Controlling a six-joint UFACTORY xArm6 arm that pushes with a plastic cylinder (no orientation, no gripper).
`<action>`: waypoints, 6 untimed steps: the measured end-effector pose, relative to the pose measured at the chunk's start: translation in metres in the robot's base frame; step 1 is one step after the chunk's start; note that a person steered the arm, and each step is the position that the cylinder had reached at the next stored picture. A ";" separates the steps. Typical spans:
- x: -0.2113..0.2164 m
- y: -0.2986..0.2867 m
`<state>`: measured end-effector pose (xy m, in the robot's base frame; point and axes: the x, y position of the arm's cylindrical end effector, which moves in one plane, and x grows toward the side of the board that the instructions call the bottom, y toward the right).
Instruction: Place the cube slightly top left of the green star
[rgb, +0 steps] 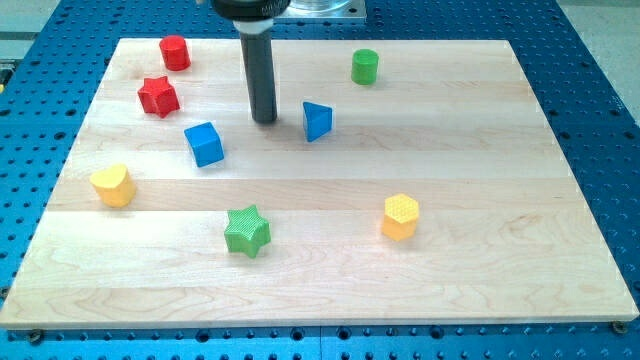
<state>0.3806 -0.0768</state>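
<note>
The blue cube (204, 143) sits on the wooden board at the view's left of centre. The green star (247, 231) lies below it and slightly to the right, near the view's bottom. My tip (264, 120) rests on the board above and to the right of the cube, apart from it by about a block's width. It stands between the cube and a blue triangular block (317, 121), touching neither.
A red cylinder (175, 52) and a red star (158, 96) are at the top left. A yellow heart-like block (112, 185) is at the left, a yellow hexagonal block (400, 216) at the lower right, a green cylinder (365, 66) at the top.
</note>
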 end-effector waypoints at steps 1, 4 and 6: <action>0.009 -0.055; 0.093 -0.019; 0.148 0.106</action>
